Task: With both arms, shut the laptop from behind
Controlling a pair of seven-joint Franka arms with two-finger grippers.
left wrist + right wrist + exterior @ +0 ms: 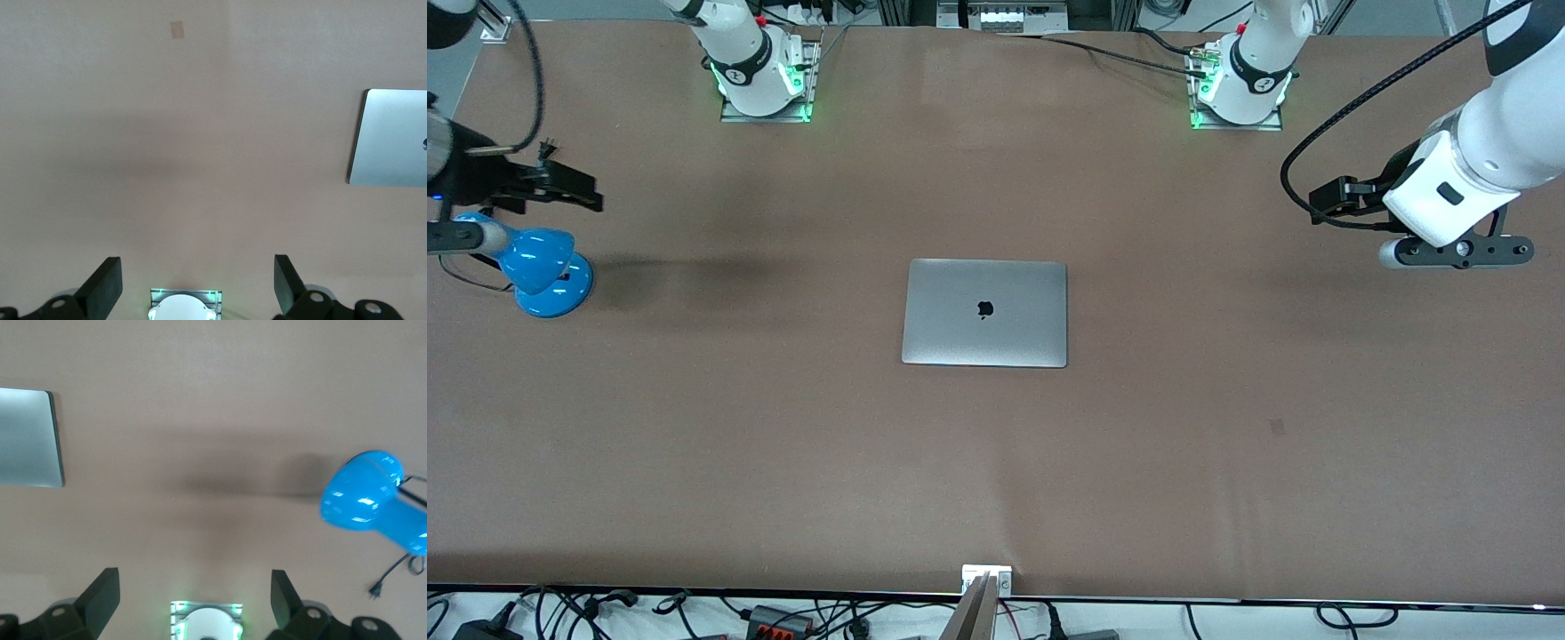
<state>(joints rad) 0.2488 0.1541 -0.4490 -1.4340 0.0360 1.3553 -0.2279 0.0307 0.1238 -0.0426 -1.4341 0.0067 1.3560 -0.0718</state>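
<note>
The silver-grey laptop (984, 313) lies shut and flat in the middle of the brown table, its lid up with the dark apple logo showing. Part of it shows in the left wrist view (390, 137) and in the right wrist view (27, 437). My left gripper (1463, 252) hangs high over the left arm's end of the table, well away from the laptop. Its fingers stand wide open and empty (198, 283). My right gripper (553, 200) hangs over the right arm's end of the table, above a blue lamp. It is open and empty too (195, 600).
A blue desk lamp (547, 267) stands at the right arm's end of the table, its cord and plug in the right wrist view (367, 493). A small dark mark (1277, 427) is on the cloth. The arm bases (765, 80) (1240, 84) stand along the table's edge farthest from the front camera.
</note>
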